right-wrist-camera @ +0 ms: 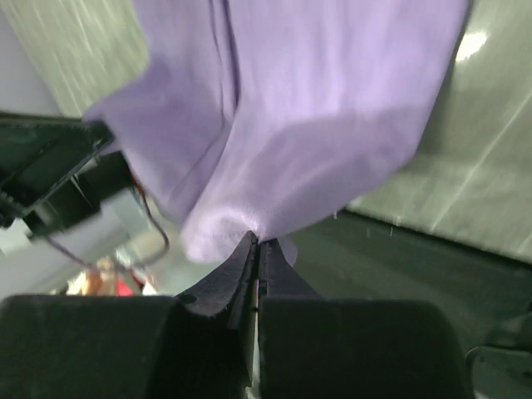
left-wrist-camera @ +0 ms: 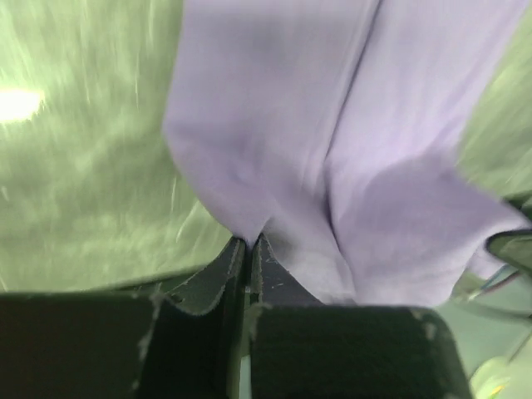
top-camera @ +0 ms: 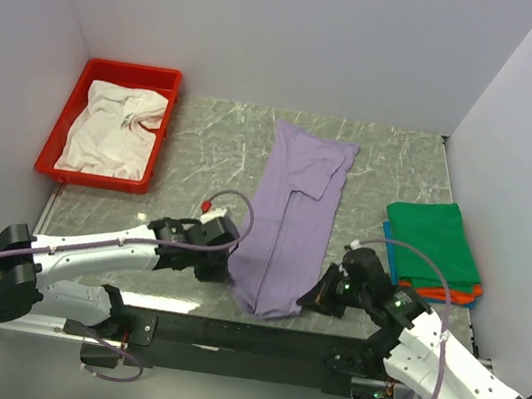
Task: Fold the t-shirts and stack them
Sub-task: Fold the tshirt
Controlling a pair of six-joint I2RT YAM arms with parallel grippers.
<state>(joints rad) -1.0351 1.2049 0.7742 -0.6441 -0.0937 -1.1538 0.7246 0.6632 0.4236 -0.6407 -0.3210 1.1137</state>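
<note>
At near edge of tabletop (top-camera: 203, 149), left claw (top-camera: 230, 266) and right claw (top-camera: 309, 302) each pinch one near corner of purple shirt (top-camera: 296, 214). Shirt lies long, 6 to 12 o'clock, away from both.

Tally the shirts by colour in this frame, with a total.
lavender shirt: 1
white shirt: 1
green shirt: 1
orange shirt: 1
blue shirt: 1
Total: 5
</note>
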